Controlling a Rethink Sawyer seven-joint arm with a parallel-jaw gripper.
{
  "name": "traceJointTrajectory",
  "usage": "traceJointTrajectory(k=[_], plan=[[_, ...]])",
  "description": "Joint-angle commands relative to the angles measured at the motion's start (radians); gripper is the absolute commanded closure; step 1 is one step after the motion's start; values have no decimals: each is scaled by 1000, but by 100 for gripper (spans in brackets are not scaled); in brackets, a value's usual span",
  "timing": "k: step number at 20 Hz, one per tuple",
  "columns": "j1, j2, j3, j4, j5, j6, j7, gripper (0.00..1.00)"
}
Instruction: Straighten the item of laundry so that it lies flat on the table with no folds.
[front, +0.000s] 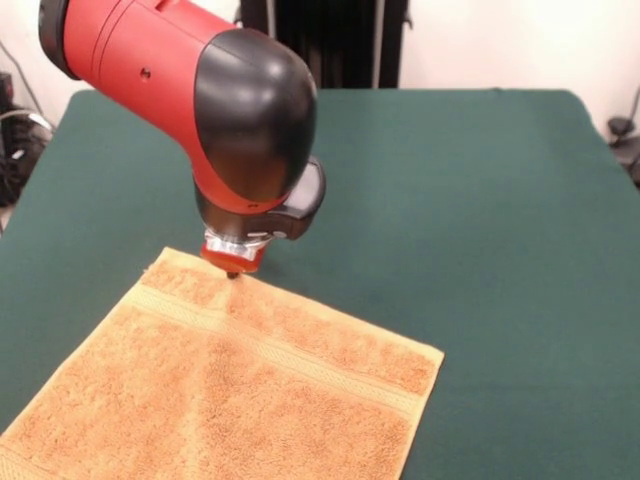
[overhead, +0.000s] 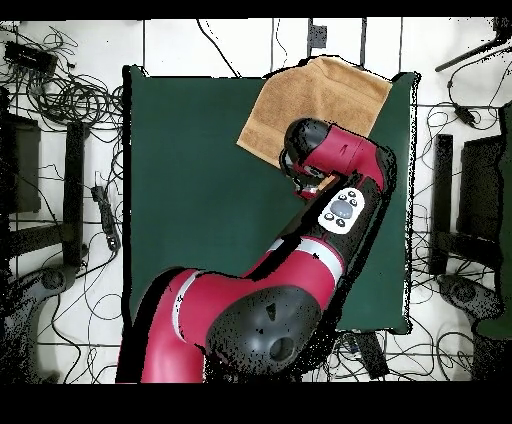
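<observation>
The arm (front: 190, 90) reaches down steeply, its gripper (front: 232, 270) touching the towel (front: 230, 390) just inside its far edge — finger state can't be told. The towel spreads nearward on the table (front: 480, 200).

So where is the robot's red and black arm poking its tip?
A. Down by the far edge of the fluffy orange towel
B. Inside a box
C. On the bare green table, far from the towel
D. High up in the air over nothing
A: in the front view the gripper comes down at the far edge of the orange-tan terry towel, which lies on the dark green cloth-covered table.
</observation>
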Motion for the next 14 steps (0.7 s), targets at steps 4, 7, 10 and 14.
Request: traceJointTrajectory(k=[4, 7, 10, 14], plan=[[25, 119, 38, 120, -6, 196, 331, 0], [23, 118, 34, 124, -3, 207, 322, 0], [25, 116, 31, 133, -2, 209, 315, 0], [22, 124, 7, 116, -9, 177, 312, 0]])
